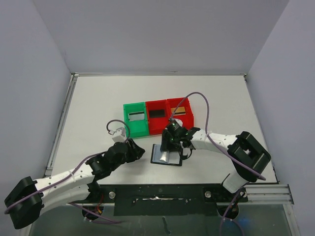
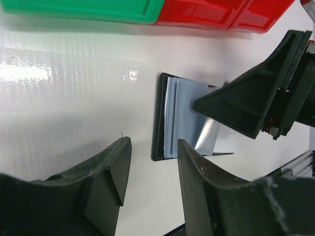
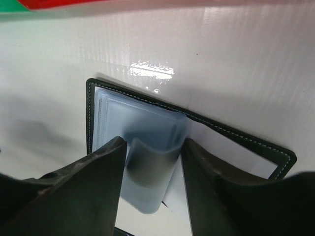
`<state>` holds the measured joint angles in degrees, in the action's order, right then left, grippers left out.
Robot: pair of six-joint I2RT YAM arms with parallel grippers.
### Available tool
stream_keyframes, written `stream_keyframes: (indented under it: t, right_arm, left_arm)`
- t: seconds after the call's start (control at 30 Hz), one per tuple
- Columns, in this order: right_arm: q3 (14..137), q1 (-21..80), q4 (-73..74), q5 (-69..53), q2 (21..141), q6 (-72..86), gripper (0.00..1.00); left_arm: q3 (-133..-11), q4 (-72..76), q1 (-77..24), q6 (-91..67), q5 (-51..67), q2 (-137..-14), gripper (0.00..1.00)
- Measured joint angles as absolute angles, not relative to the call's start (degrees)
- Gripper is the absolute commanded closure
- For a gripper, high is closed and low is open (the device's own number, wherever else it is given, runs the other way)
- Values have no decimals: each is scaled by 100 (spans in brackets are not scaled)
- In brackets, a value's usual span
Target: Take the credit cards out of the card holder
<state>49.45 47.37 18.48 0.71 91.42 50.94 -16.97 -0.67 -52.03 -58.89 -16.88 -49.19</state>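
- Three credit cards in all, one to a bin: the silvery-grey card lies in the green bin, the black card in the middle red bin, and the gold card in the right red bin
- Three bins — one green, two red — stand in a row, side walls touching, around the middle of the white counter
- One card holder lies open on the counter just in front of the red bins, between the two arms
- It is a black bifold with pale stitching along its rim, and inside is a stack of glossy grey-blue pocket leaves
- One leaf is curled up off the stack, bent into an arch
- Two end effectors: the right end effector hangs directly over the holder with its jaws about half narrowed, one finger on either side of the raised leaf; whether they actually pinch it I cannot tell
- The left end effector is raised above the counter beside the holder's left edge, with its jaws moderately parted and nothing gripped between them
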Motion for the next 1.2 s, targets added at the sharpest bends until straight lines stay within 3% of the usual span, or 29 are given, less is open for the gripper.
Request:
stream_keyframes:
  t: [0.5,0.97,1.2]
  right_arm:
    - [3564,4007,139,-1295,8479,5210,50]
    - [3284,3822,-360,-1684,8438,5317,50]
    - [3275,3776,-366,-1715,8309,5317,43]
  left_arm:
    - [-1767,1382,-5271,-5330,-502,-6001,54]
    - [-2504,3039,-5553,-5078,593,-8256,48]
    - [-2504,3789,-5631,-5094,1007,-8772,48]
